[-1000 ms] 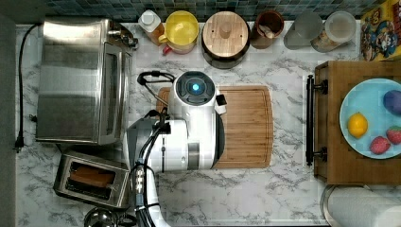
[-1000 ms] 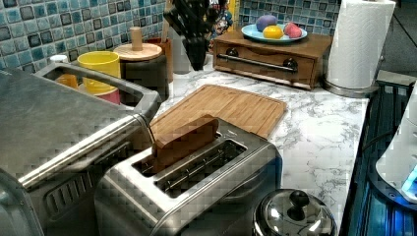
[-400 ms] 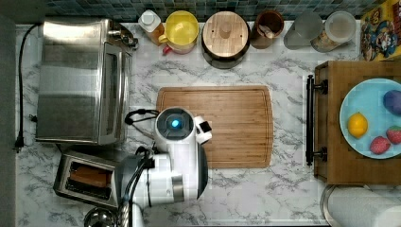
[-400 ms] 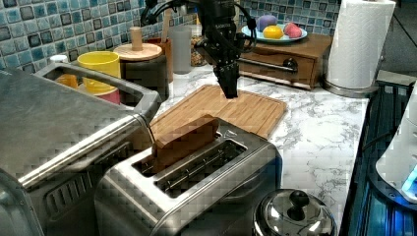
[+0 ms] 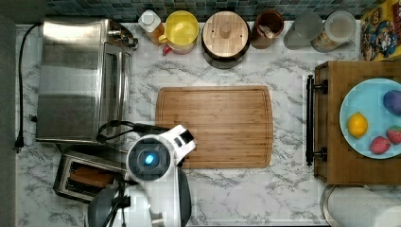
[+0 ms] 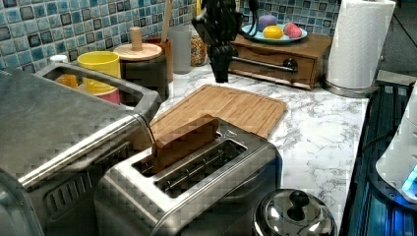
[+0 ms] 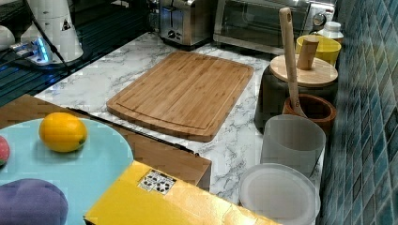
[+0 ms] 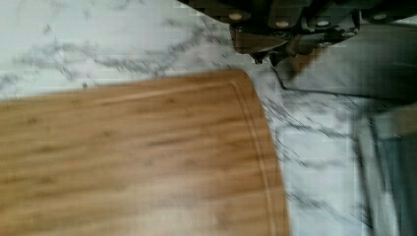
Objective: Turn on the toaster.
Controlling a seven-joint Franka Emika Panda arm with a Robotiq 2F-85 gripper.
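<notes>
Toaster: I see the toaster (image 5: 87,176) at about 8 o'clock in the top view, on the marble tabletop (image 5: 283,189), just in front of the toaster oven (image 5: 78,80). In the left view the toaster (image 6: 196,182) stands close to the camera with a slice of bread (image 6: 184,140) standing proud of one slot. I read that as not yet pushed down, so it isn't running.

Hand: in the left view the hand (image 6: 221,73) hangs pointing down over the near corner of the cutting board (image 6: 223,105). The fingertips look close together in the wrist view (image 8: 265,56), but I cannot tell for sure whether they are shut. It carries nothing I can make out.

Arm: in the top view the wrist (image 5: 156,156) sits over the board's 7 o'clock corner, between the board (image 5: 215,125) and the toaster. I judge that as a line-up for the toaster's end face, where a lever would be.

Lever: I can't pick it out with confidence. The right view shows the toaster (image 7: 183,18) at 12 o'clock with knobs on its end.

Clutter: a yellow mug (image 5: 180,29) and a lidded canister (image 5: 225,33) line the back wall, well apart from my path.

Next: I'd come down onto the lever from above.
</notes>
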